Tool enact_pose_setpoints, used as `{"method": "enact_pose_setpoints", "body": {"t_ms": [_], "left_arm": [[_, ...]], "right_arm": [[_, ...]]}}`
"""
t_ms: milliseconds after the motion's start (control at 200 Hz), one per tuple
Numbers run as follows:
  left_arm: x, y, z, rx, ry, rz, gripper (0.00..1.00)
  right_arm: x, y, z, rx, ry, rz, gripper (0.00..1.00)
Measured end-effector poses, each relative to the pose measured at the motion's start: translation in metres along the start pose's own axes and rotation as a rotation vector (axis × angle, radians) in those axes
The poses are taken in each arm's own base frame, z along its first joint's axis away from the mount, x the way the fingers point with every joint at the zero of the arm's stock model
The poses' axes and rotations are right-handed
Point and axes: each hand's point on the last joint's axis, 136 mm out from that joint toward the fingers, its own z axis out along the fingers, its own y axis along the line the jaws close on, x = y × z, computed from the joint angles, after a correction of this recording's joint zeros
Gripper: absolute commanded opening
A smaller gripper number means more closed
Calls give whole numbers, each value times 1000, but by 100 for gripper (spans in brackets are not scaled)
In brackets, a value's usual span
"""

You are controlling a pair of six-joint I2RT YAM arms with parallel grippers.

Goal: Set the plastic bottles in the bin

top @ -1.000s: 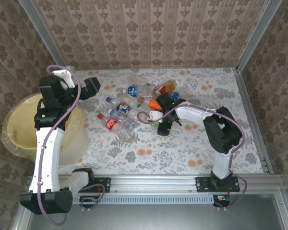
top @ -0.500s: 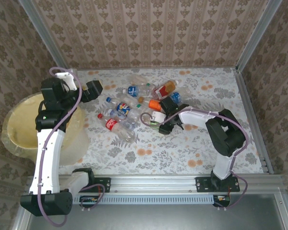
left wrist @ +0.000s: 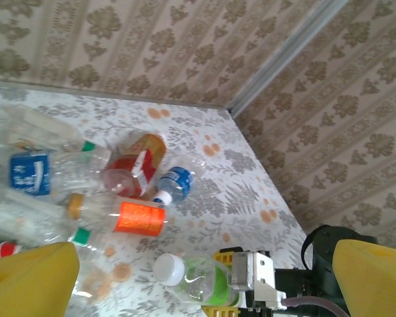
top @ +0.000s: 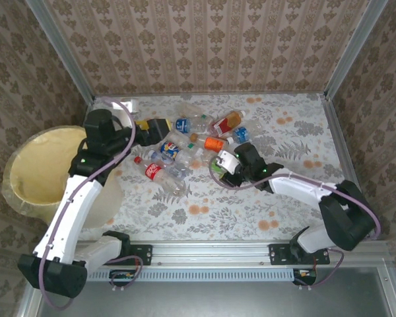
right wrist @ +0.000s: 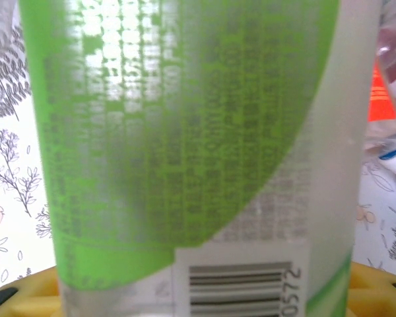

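Note:
Several plastic bottles (top: 185, 142) lie in a pile at the table's middle, among them a red-labelled one (top: 155, 172), a blue-labelled one (top: 183, 124) and an orange-labelled one (left wrist: 140, 218). My right gripper (top: 226, 165) is shut on a green-labelled bottle (left wrist: 201, 282) with a white cap, at the pile's right edge. That bottle's label (right wrist: 185, 132) stands close before the right wrist camera, between my yellow fingers (right wrist: 376, 287). My left gripper (top: 160, 129) hangs open over the pile's left part, its yellow fingers (left wrist: 26, 281) wide apart and holding nothing. The pale-yellow bin (top: 20, 165) stands at the left.
The table is walled at the back and sides, with a metal rail (top: 211, 254) along the near edge. The right half of the flowered tabletop (top: 297, 132) has free room. A translucent liner (top: 109, 191) drapes over the bin's rim beside the left arm.
My left gripper has swung right from beside the bin to over the pile. The right gripper has closed on the green-labelled bottle, and the right arm's elbow has dropped toward the near right.

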Motion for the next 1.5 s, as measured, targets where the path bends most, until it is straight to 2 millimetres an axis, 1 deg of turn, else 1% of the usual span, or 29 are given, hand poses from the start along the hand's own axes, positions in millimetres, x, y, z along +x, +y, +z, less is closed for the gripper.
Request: {"method": "enact_pose_setpoints", "body": {"t_ms": [110,180,360,475,530,645,745,930,1005,1115,1200,1265,1315,1380,1425,1500], "left_arm": [[4,-10,17,38,15,7,100],[9,-12,28,49,33,6,100],[31,-19,58,69,98,3,100],[46,-24,75,75,137,8,100],[51,-26,82,75,146,14,100],[55,-33,92,93,140,30,100],[61,-35,103,105,150,32,100],[85,-35,124,114,206,30,100],[89,-36,129,122,215,29,100],[94,-35,135,129,228,26,99],[97,-38,138,134,230,31,98],[102,-38,143,133,247,30,95],[106,-38,149,135,266,27,91],[108,-41,158,143,286,28,83],[109,-42,163,143,296,27,76],[110,-44,167,146,306,26,66]], "right_arm": [[-9,-5,-15,48,-86,43,32],[-16,-9,-25,80,-140,69,32],[-37,-19,-45,124,-287,182,27],[-51,-27,-52,139,-391,308,28],[-56,-30,-53,140,-430,358,28],[-66,-35,-54,141,-494,435,29],[-73,-37,-54,128,-531,481,30],[-76,-30,-47,65,-540,525,31],[-79,-27,-47,36,-545,532,31],[-91,-25,-51,-4,-564,535,32],[-96,-24,-50,-29,-558,547,32],[-104,-23,-52,-49,-565,549,33],[-111,-23,-53,-62,-574,553,33],[-115,-23,-53,-69,-571,558,33],[-117,-23,-51,-74,-567,562,34],[-116,-23,-47,-79,-549,580,34]]}}
